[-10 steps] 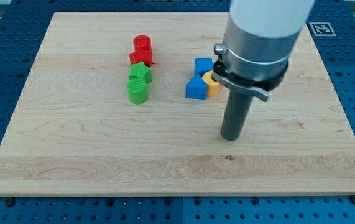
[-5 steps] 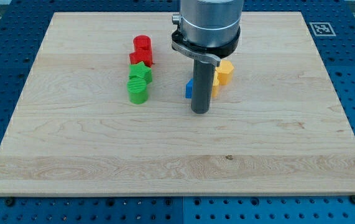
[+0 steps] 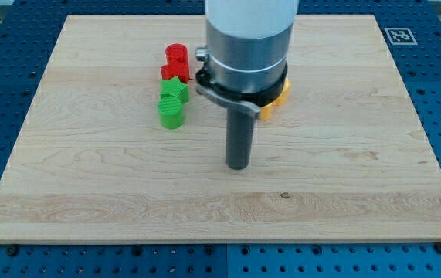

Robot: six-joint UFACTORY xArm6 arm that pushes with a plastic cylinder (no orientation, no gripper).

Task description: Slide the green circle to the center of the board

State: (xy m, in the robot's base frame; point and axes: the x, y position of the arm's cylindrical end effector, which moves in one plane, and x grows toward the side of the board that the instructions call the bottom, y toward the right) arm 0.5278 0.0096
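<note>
The green circle [image 3: 171, 114] sits on the wooden board [image 3: 89, 193], left of centre, at the lower end of a column of blocks. A green star [image 3: 174, 90] touches it from above. My tip [image 3: 239, 165] rests on the board to the lower right of the green circle, well apart from it. The arm's wide body hides the blocks behind the rod.
Two red blocks [image 3: 176, 62] stand above the green star in the same column. A yellow block [image 3: 274, 100] peeks out at the arm's right side. The blue blocks are hidden behind the arm. A marker tag [image 3: 397, 35] lies off the board's top right corner.
My tip moved from the right of the board leftward to just below the centre. The arm now hides the blue blocks. The green and red blocks have not moved.
</note>
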